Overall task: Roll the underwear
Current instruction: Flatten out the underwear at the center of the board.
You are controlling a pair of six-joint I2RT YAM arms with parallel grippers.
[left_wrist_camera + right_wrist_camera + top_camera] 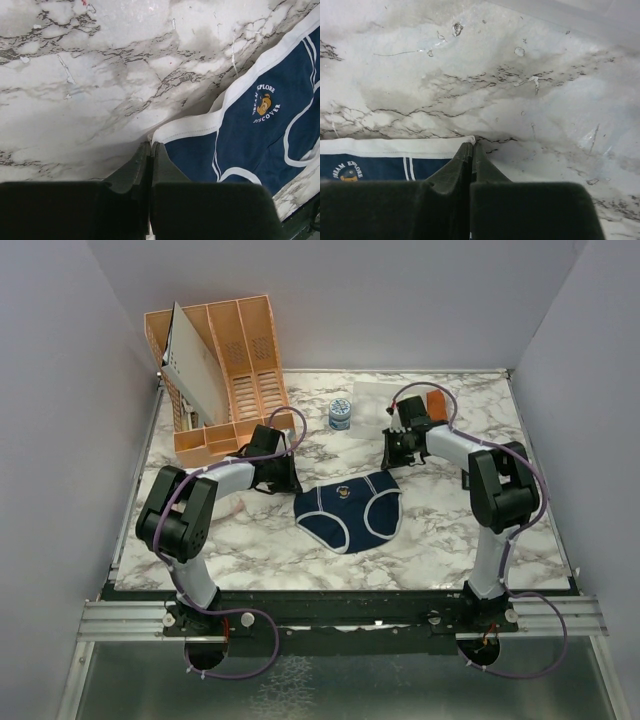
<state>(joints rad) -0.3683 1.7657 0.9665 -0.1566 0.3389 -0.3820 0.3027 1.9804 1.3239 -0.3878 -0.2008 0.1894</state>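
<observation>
The navy blue underwear [350, 508] lies spread flat at the table's middle, its white waistband toward the back. My left gripper [290, 480] is low at the waistband's left corner. In the left wrist view, the left gripper [150, 145] is shut, with the white corner of the underwear [250, 140] pinched between its tips. My right gripper [392, 455] is at the waistband's right corner. The right wrist view shows the right gripper [472, 145] shut on the end of the underwear's white band [395, 147].
An orange file rack [240, 360] holding a white sheet stands at the back left. A small blue tin [341, 415] sits behind the underwear. A rust-orange bundle [437, 400] and a pale cloth [375, 390] lie behind the right arm. A thin pink strip [238, 506] shows beside the left arm.
</observation>
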